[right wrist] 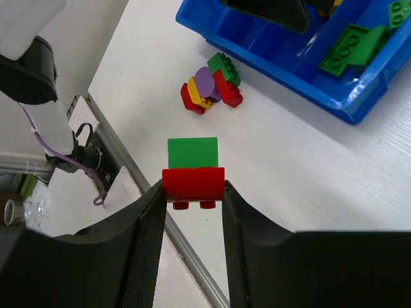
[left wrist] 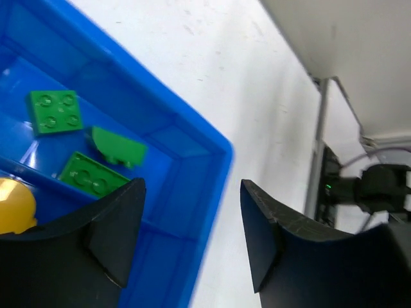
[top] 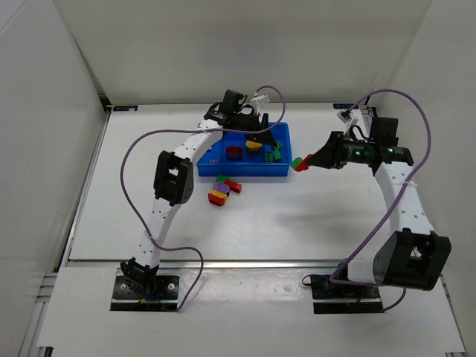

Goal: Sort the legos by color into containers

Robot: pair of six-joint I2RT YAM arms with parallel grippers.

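The blue tray [top: 281, 172] holds a red lego [top: 234, 153], a yellow one [top: 253, 146] and green ones [top: 275, 154] in separate containers. My left gripper [top: 258, 136] hovers over the tray's right part. In the left wrist view it [left wrist: 192, 192] is open and empty, above the tray rim [left wrist: 192, 128], with three green legos [left wrist: 54, 110] and a yellow piece [left wrist: 14, 205] below. My right gripper [top: 303, 162] hangs just right of the tray. There it [right wrist: 192, 187] is shut on a red lego [right wrist: 192, 179] with a green lego [right wrist: 192, 153] stuck to it.
A small pile of red, yellow, purple and green legos [top: 223, 187] lies on the white table in front of the tray, also seen in the right wrist view as a pile [right wrist: 209, 90]. White walls enclose the table on three sides.
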